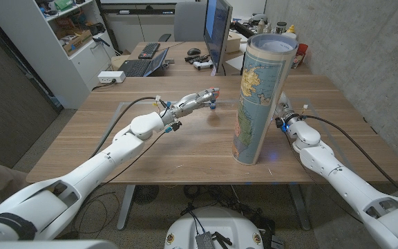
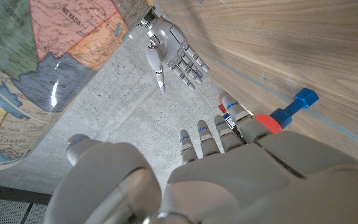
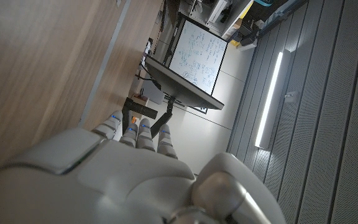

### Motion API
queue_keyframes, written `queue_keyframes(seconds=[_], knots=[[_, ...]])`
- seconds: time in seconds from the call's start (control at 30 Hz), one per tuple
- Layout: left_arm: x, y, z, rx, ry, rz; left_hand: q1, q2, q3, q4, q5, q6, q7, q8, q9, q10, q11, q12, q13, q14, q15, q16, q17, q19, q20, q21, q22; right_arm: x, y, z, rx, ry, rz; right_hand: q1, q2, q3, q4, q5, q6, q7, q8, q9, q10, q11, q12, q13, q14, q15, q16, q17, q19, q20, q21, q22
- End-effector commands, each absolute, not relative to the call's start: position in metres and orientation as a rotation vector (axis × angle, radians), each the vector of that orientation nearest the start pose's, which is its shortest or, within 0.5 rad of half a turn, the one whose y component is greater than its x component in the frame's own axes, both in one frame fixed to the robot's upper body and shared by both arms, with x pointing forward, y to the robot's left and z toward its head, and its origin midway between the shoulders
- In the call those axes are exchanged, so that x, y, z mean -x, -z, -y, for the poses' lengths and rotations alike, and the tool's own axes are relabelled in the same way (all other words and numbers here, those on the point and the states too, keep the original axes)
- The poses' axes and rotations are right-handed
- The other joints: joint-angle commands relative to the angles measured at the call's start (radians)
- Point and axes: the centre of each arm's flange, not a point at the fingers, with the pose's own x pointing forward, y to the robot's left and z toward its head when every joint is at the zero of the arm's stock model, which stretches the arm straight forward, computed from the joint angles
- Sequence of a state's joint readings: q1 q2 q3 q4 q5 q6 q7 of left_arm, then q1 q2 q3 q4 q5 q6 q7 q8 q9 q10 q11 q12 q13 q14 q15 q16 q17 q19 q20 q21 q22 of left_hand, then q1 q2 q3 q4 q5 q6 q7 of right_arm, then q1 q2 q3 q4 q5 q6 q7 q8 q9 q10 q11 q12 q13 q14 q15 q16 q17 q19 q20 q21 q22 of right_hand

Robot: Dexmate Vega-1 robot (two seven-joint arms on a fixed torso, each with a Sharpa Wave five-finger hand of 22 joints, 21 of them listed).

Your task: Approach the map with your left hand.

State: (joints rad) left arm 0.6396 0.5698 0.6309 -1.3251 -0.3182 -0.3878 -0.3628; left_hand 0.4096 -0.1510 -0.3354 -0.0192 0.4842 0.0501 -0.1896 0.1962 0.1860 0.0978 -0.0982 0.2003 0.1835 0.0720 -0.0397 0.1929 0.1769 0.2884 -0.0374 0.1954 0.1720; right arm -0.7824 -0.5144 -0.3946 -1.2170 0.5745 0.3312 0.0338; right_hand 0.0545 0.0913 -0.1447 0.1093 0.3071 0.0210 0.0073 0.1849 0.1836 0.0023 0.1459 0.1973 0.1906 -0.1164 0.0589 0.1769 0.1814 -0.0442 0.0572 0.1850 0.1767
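Observation:
The map is a tall roll printed in blue, green and orange, standing upright on the wooden table right of centre. My left hand reaches across the table toward it with fingers stretched out and nothing in them, a short gap from the roll. In the left wrist view the map shows off to one side of my left hand. My right hand is partly hidden behind the roll. The left wrist view shows my right hand with spread fingers, apart from the map.
A small blue and red piece lies on the table by my left fingertips. A monitor, keyboards and bottles stand on the desk behind. A concrete wall runs along the right, and shelves stand at the back left.

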Motion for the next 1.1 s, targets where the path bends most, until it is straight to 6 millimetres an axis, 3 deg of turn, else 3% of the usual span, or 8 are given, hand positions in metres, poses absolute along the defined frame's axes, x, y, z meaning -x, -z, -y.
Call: queue_keyframes(seconds=[0.03, 0.73, 1.1], knots=[[-0.630, -0.017, -0.151, -0.604, 0.760, 0.726, -0.008, 0.002, -0.001, 0.005, -0.001, -0.001, -0.002, 0.001, 0.003, 0.005, 0.002, 0.002, 0.004, 0.005, -0.073, -0.003, 0.003, -0.002, -0.047, -0.001, 0.004, -0.662, 0.020, 0.300, 0.067, -0.180, 0.608, -0.013, 0.001, 0.000, 0.004, -0.001, -0.002, -0.003, 0.001, 0.004, -0.010, 0.004, 0.003, 0.000, -0.014, 0.002, -0.001, 0.002, -0.007, 0.003, -0.002, 0.004], [-0.640, -0.021, -0.125, -0.624, 0.843, 0.739, -0.012, -0.001, -0.002, 0.006, -0.006, 0.000, 0.000, 0.001, 0.003, 0.007, 0.003, 0.002, 0.004, 0.005, -0.072, -0.004, 0.002, -0.005, -0.044, -0.002, 0.003, -0.666, 0.023, 0.301, 0.070, -0.180, 0.590, -0.017, 0.002, -0.001, 0.007, -0.002, -0.002, -0.003, 0.002, 0.004, -0.011, 0.005, 0.005, -0.001, -0.019, 0.003, 0.001, 0.002, -0.012, 0.006, 0.001, 0.004], [-0.641, -0.023, -0.120, -0.634, 0.870, 0.751, -0.015, -0.003, -0.003, 0.007, -0.011, 0.002, -0.002, 0.001, 0.003, 0.011, 0.004, 0.004, 0.004, 0.009, -0.072, -0.003, 0.002, -0.004, -0.045, -0.002, 0.003, -0.669, 0.025, 0.302, 0.086, -0.167, 0.578, -0.019, 0.002, -0.001, 0.008, -0.003, -0.003, -0.003, 0.003, 0.004, -0.011, 0.005, 0.007, -0.001, -0.019, 0.003, 0.003, 0.002, -0.014, 0.006, 0.002, 0.003]])
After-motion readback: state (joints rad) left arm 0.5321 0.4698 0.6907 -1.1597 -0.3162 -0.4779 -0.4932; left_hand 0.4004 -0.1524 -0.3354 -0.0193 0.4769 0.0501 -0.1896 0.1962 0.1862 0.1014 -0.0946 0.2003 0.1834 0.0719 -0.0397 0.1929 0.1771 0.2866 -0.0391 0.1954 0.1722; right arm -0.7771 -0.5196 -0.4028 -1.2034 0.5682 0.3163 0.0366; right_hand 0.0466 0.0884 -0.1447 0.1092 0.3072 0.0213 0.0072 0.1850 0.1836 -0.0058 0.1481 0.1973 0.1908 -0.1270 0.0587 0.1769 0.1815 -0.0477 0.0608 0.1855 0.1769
